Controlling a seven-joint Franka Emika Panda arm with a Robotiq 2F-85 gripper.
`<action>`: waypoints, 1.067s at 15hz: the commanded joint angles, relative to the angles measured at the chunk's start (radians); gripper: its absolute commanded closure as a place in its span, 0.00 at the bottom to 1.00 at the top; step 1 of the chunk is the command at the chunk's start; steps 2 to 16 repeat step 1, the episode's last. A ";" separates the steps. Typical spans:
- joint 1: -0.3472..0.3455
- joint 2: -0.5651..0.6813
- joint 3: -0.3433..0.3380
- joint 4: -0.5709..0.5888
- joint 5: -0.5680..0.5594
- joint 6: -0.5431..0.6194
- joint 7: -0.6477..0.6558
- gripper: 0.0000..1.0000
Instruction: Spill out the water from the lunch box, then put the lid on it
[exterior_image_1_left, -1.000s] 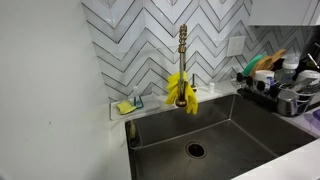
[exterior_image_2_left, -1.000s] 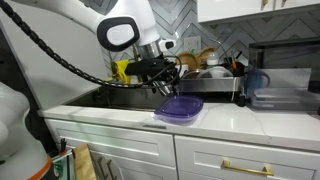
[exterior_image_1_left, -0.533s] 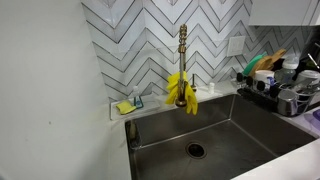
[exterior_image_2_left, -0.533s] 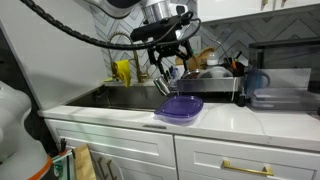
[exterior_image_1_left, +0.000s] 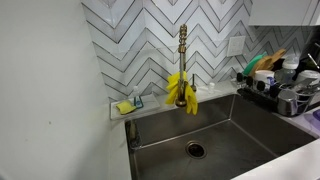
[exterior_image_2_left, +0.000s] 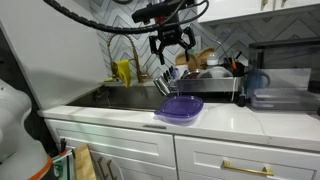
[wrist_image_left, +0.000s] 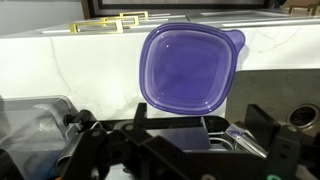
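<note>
White counter (exterior_image_2_left: 232, 119) holds purple lid (exterior_image_2_left: 180, 108) beside steel sink (exterior_image_1_left: 215, 135).

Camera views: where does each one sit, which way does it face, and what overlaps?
Exterior view: sits close by the sink and faces the tiled wall; shows the faucet, yellow gloves and dish rack; no robot in it.
Exterior view: sits out in the room and faces the cabinet fronts; the open gripper hangs above the purple lid.
Wrist view: looks down on the purple lid, with the gripper along the bottom edge.
Shared: the lid appears in the wrist view and an exterior view; the gloves and dish rack appear in both exterior views.
</note>
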 joint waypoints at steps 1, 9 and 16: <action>-0.002 0.005 0.002 0.005 0.001 -0.002 0.000 0.00; -0.002 0.005 0.002 0.005 0.001 -0.002 0.000 0.00; -0.002 0.005 0.002 0.005 0.001 -0.002 0.000 0.00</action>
